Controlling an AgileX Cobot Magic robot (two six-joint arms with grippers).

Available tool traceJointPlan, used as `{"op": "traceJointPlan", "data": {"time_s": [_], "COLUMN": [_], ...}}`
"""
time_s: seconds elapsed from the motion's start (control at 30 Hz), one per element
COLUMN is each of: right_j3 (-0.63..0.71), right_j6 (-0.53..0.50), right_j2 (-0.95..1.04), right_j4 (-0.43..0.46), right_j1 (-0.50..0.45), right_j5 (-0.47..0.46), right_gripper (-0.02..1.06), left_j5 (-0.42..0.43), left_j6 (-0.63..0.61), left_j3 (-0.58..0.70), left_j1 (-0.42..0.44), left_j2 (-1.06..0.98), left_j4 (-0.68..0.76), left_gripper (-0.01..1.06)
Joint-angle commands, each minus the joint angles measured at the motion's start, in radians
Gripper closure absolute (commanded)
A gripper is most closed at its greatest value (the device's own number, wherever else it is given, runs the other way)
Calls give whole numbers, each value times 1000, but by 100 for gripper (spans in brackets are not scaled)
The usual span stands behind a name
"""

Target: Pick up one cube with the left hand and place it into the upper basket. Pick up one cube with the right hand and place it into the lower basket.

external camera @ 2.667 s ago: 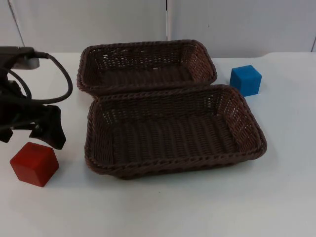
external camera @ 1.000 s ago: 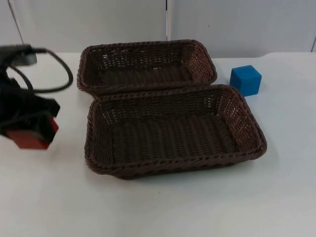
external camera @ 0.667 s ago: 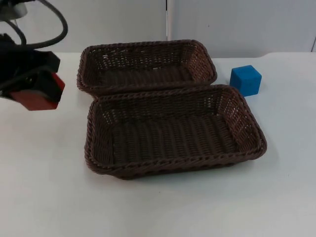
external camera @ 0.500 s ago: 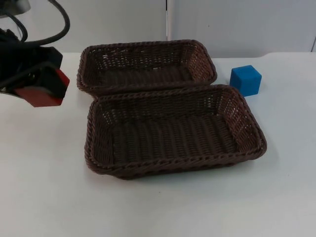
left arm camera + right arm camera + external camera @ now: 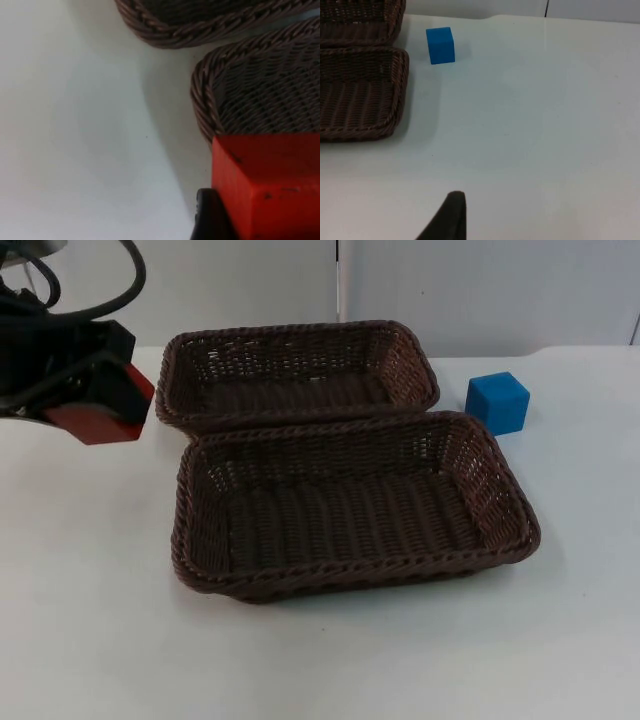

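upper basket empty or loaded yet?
Empty: the upper basket shows bare weave; the red cube is in the left end effector beside it.

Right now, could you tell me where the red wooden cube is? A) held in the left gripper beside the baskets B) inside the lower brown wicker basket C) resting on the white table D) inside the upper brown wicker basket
A: the left gripper holds the red cube above the table, left of the upper basket.

Upper basket (image 5: 300,370), lower basket (image 5: 350,505): dark brown woven wicker, rough ribbed weave, braided rims, matt. Red cube (image 5: 100,410): smooth painted faces, slight sheen, few small dark specks. Blue cube (image 5: 497,402): smooth, matt. Table (image 5: 400,660): white, smooth, faintly glossy. Partition wall (image 5: 480,290): grey, flat matt.
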Motion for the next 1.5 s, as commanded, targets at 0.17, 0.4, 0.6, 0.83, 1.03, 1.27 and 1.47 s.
{"op": "traceJointPlan", "data": {"time_s": [0.17, 0.4, 0.6, 0.83, 1.03, 1.27, 1.47], "right_j3": [7, 7, 7, 7, 7, 7, 7], "right_j6": [-3, -3, -1, -1, -1, -1, -1], "right_j2": [-1, -1, -1, -1, -1, -1, -1], "right_j4": [-9, -9, -9, -9, -9, -9, -9], "right_j1": [-2, -2, -2, -2, -2, -2, -2], "right_j5": [-8, -8, -8, -8, -8, -8, -8], "right_gripper": [-1, -1, -1, -1, -1, -1, -1], "left_j5": [9, -3, -3, 8, 59, 126, 134], "left_j6": [9, 12, 3, -11, -52, -119, -249], "left_j3": [-35, -90, -149, -229, -339, -513, -675], "left_j1": [-14, -75, -99, -99, -101, -103, -150], "left_j2": [-5, -5, -3, 54, 163, 322, 453], "left_j4": [-33, -12, -6, -5, 38, 105, 261], "left_gripper": [105, 105, 105, 105, 105, 105, 105]}}
